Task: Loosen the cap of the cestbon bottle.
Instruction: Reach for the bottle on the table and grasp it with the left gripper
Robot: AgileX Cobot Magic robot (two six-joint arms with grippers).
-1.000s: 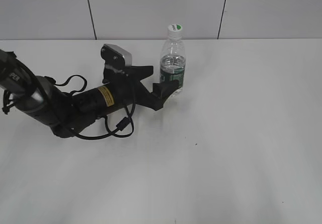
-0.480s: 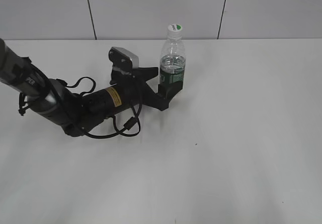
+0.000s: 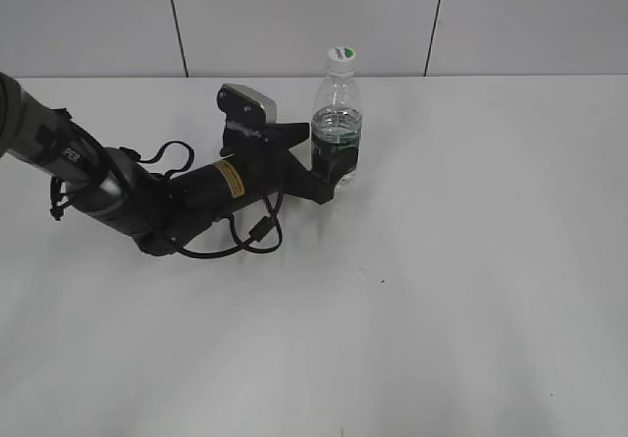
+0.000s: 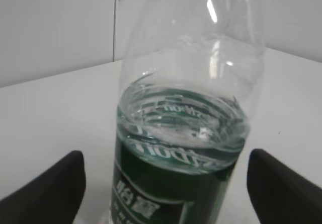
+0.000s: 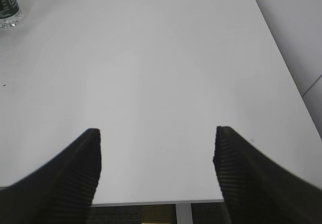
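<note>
I am at the bracing step: my left gripper (image 3: 334,170), jaws apart, straddles the label band of the cestbon bottle (image 3: 338,128) standing at the table's far side, so next I close, then bring the idle, open right gripper (image 5: 157,171) to the cap (image 3: 340,58).

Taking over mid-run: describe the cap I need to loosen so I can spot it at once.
Start at the white table and find the only bottle, a clear water bottle with a dark green label, standing near the back wall between the left end effector's open fingers. The cap sits on top: small, round, white with a green mark.
</note>
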